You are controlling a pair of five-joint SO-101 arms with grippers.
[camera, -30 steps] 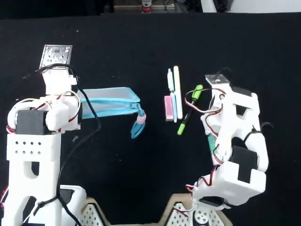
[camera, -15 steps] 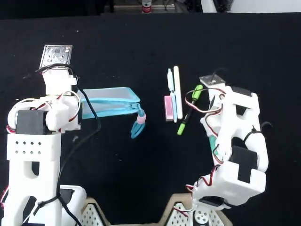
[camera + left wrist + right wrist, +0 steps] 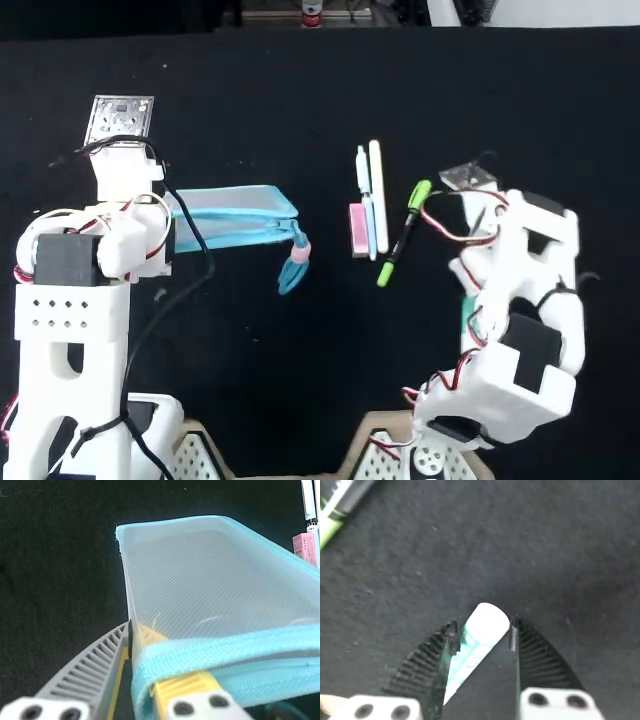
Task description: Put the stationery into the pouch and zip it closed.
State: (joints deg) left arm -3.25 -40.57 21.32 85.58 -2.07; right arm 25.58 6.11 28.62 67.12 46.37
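Nearest, in the right gripper (image 3: pixel 482 624): a smooth, round-ended white marker with green print (image 3: pixel 486 616), lying between two ribbed black fingers still partly open around its barrel, with most of its length hidden beneath them. Across on the other side, in the left gripper (image 3: pixel 134 632): one short end of a flat rectangular pouch (image 3: pixel 210 590) of fine-ribbed translucent pale-blue plastic edged with woven turquoise zip tape, nipped tight between a ribbed grey finger and a yellow one. Stretched from there toward the middle of the black cloth table (image 3: pixel 300 100), with one turquoise-and-pink pull strap (image 3: pixel 295 262) trailing off its far corner. Zip open or closed: hard to make out. Farther out, between the arms, four loose pieces: one small pink block eraser (image 3: pixel 358 231), one slim pale-blue pen (image 3: pixel 366 200) and one slim white pen (image 3: pixel 377 195) packed side by side, and just beside them, tilted, one green-capped black highlighter (image 3: pixel 403 233).
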